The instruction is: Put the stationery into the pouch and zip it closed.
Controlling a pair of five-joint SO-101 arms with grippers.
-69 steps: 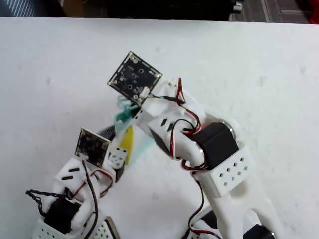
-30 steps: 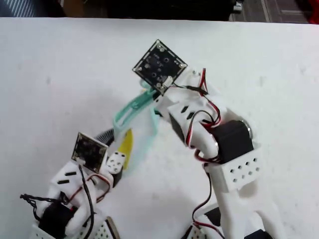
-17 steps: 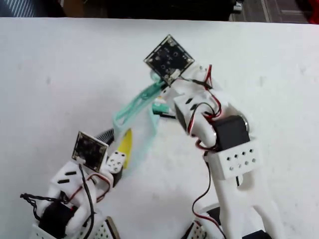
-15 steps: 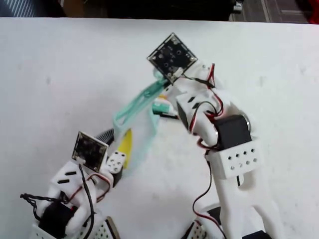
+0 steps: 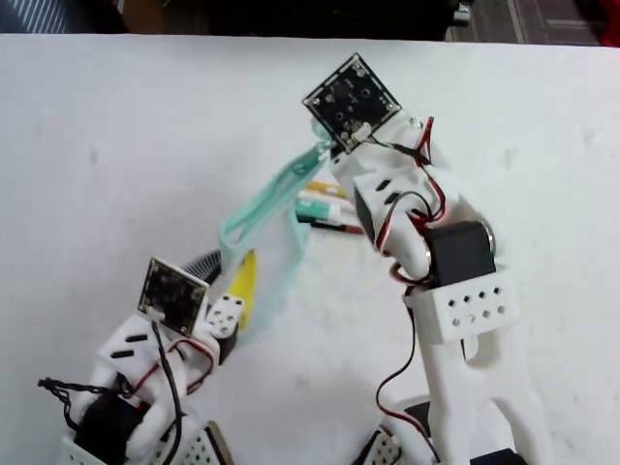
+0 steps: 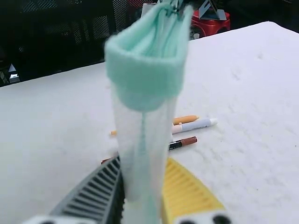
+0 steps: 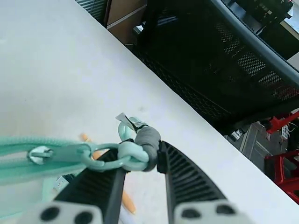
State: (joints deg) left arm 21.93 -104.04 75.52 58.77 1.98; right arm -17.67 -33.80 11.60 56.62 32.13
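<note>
White table (image 5: pixel 116 126), matte top, faint specks here and there. Three bits of stationery lying flat on it, bunched together around mid-table:
- orange pen (image 6: pixel 186 120), farthest back
- white marker (image 6: pixel 196 125) just beside it, pretty much parallel, maybe touching, can't tell
- brown pen (image 6: pixel 183 142), dark with reddish end, slightly apart from other two, same rough direction

Part of each hidden.

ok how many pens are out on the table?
3, side by side on the table beside the pouch: orange pen, white pen, brown pen. The pouch covers part of each; more may be hidden behind it.
</note>
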